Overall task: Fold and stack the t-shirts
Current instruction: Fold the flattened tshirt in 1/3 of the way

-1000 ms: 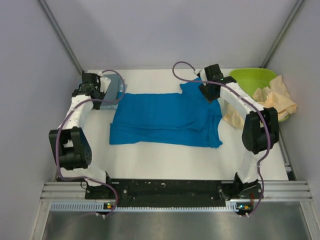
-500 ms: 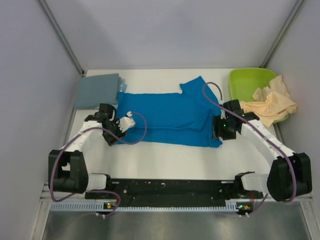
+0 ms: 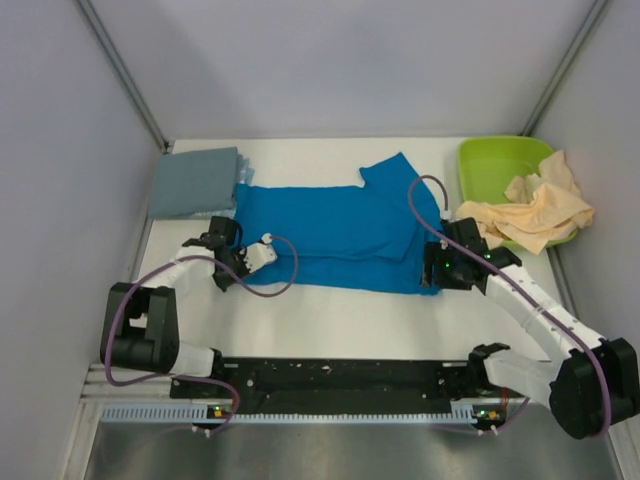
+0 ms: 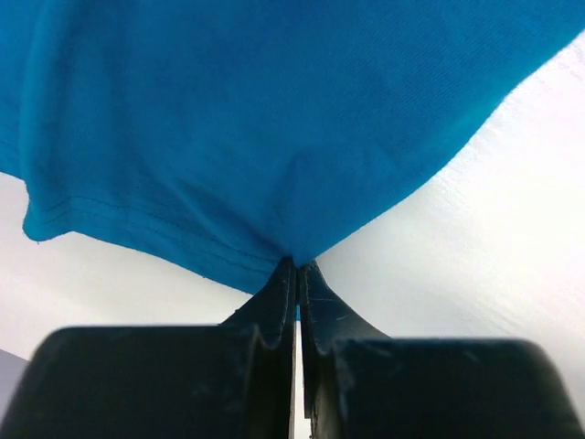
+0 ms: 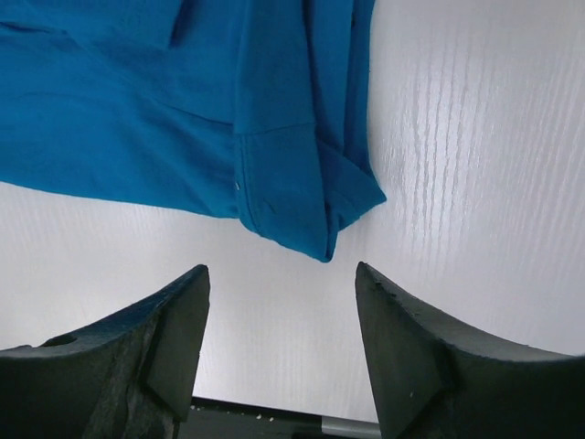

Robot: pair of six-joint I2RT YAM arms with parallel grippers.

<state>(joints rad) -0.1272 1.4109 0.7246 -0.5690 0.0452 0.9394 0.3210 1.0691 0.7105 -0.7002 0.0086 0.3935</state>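
The bright blue t-shirt [image 3: 330, 232] lies spread flat in the middle of the table. My left gripper [image 3: 230, 270] is at its near left corner, shut on the hem [image 4: 297, 265], which bunches up at the closed fingertips. My right gripper [image 3: 432, 278] is open and empty just above the table, with the shirt's folded near right corner [image 5: 315, 224] ahead of its jaws. A dull grey-blue shirt [image 3: 195, 183] lies as a flat rectangle at the far left. The pale cream-peach shirt [image 3: 530, 212] lies crumpled over the tub's rim at the right.
A lime-green plastic tub [image 3: 495, 160] stands at the far right corner, partly under the cream shirt. Grey walls close in the table on the left, the back and the right. White tabletop [image 3: 340, 320] shows between the blue shirt and the arm bases.
Both arms came from the shirt's far edge to its near edge. My left gripper has closed on the near left corner. My right gripper has drawn closer to the near right corner.
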